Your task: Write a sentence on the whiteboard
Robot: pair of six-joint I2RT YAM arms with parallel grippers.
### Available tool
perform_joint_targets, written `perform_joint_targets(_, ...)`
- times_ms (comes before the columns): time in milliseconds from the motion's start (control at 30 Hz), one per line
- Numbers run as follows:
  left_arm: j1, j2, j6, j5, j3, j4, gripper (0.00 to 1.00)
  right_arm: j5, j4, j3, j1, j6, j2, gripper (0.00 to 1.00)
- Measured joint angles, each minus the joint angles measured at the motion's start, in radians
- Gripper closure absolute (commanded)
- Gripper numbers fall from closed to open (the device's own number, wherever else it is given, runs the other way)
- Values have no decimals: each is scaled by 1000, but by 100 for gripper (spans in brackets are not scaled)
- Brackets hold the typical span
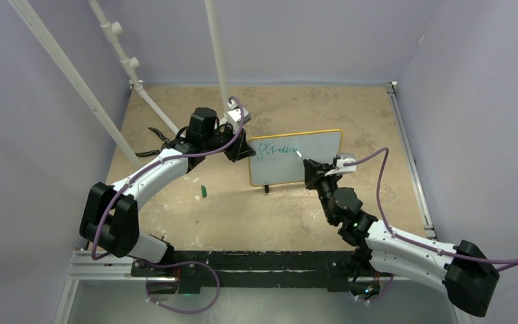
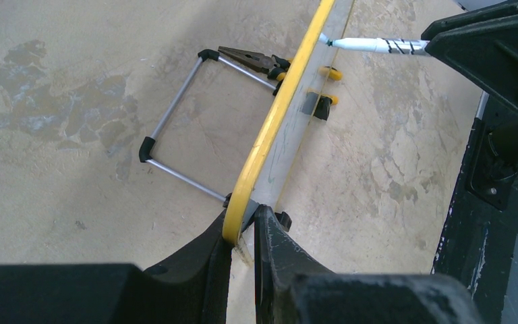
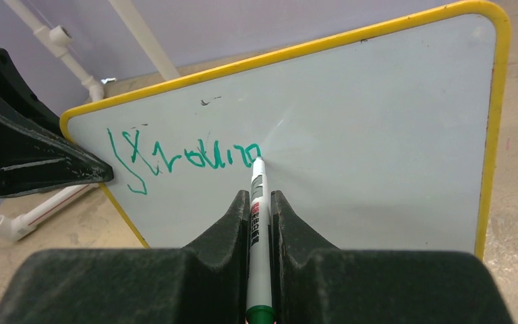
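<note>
The whiteboard (image 1: pixel 290 169) stands upright mid-counter, a little toward the far edge, facing the right arm. The left gripper (image 2: pixel 243 226) pinches its yellow side rim, probably to brace it against the pen's push, with that arm curving in from the near left corner. The right gripper (image 3: pixel 260 202) is clamped on a marker (image 3: pixel 257 177) and reaches forward low. The tip touches the end of the green sentence (image 3: pixel 189 158).

Worn tan table (image 1: pixel 276 216), whiteboard (image 1: pixel 313 165) standing, green cap (image 1: pixel 203 192)

One whiteboard (image 3: pixel 378 135), one marker (image 3: pixel 257 202), one scrawled sentence (image 3: pixel 195 159)
</note>
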Motion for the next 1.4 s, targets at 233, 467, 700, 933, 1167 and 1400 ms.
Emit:
perform_joint_targets(233, 0, 0, 0, 0, 0, 0, 100, 15, 13, 24, 0, -35, 0, 100)
perform_joint_targets(467, 0, 0, 0, 0, 0, -1, 100, 33, 39, 45, 0, -68, 0, 100)
perform_joint_targets(700, 0, 0, 0, 0, 0, -1, 100, 34, 48, 49, 0, -71, 13, 100)
perform_joint_targets(933, 0, -1, 0, 0, 0, -1, 100, 32, 36, 48, 0, -44, 12, 100)
perform_joint_targets(1167, 0, -2, 0, 0, 0, -3, 100, 32, -4, 35, 0, -2, -6, 100)
perform_joint_targets(1400, -1, -3, 0, 0, 0, -5, 100, 33, -51, 14, 0, 27, -33, 100)
